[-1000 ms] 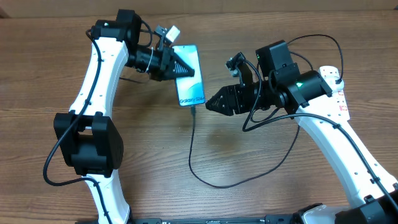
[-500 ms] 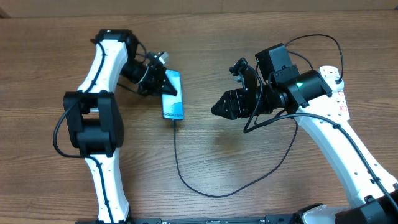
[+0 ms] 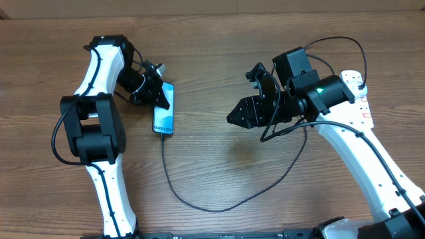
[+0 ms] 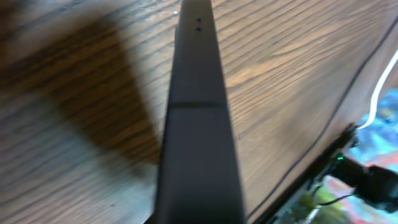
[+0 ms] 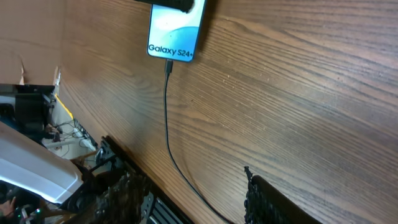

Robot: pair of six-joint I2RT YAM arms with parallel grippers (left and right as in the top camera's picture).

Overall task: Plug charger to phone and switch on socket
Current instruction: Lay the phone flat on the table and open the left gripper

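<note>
The phone (image 3: 164,117) is held screen-up just above the table (image 3: 219,40), left of center, with the charger (image 3: 174,196) plugged into its lower end. The left gripper (image 3: 160,99) is clamped on its upper end, presumably to set it down. The right gripper (image 3: 232,117) hovers half-open and empty.

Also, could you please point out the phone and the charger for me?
phone (image 5: 176,31): right wrist view, middle of its screen.
charger (image 5: 165,112): right wrist view, thin cable just below the connector.
</note>
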